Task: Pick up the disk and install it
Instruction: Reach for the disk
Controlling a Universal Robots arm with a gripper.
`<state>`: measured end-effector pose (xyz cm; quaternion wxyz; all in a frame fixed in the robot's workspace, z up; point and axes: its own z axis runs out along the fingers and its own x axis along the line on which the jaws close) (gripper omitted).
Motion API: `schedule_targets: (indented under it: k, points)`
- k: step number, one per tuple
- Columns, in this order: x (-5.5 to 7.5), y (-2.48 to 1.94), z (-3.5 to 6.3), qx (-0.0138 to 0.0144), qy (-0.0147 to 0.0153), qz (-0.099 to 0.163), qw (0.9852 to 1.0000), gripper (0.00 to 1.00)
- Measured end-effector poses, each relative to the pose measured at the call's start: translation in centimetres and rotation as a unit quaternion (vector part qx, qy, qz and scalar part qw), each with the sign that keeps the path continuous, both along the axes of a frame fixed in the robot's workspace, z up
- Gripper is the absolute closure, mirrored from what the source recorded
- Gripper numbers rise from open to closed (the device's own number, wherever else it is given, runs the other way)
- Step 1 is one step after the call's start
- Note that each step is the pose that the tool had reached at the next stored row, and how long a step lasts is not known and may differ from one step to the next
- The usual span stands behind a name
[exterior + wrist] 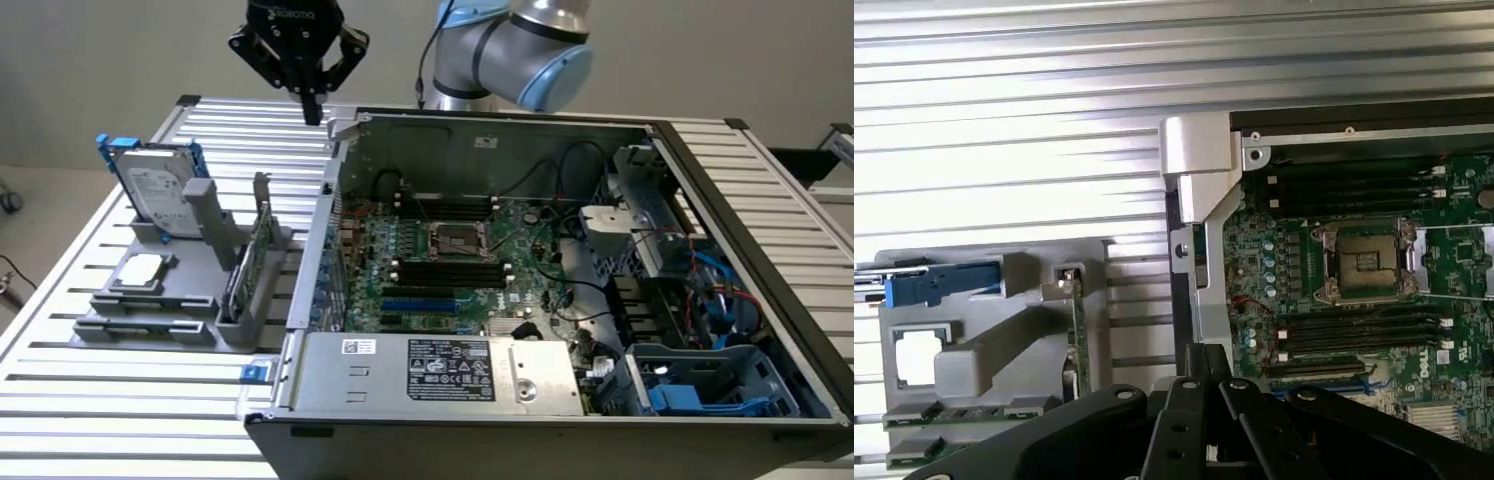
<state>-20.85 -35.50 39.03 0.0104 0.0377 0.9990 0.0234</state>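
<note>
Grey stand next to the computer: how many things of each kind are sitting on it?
disk in a blue frame, standing up: 1
silver chip, square: 1
green card, standing on edge: 1
memory sticks, long and thin, lying at the front: 2
Total: 5

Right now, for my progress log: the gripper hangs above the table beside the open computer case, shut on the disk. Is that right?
Not quite. The exterior view shows the gripper shut on nothing; the disk stands upright in the grey rack on the table, apart from it. The rest holds: the gripper hangs above the table beside the open computer case.
</note>
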Motion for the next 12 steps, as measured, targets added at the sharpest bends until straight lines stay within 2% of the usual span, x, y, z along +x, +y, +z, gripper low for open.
schedule_targets:
  k: [12]
  points:
    - [-5.5, 0.93, -0.4, 0.0, 0.0001, 0.0, 1.0, 0.89]
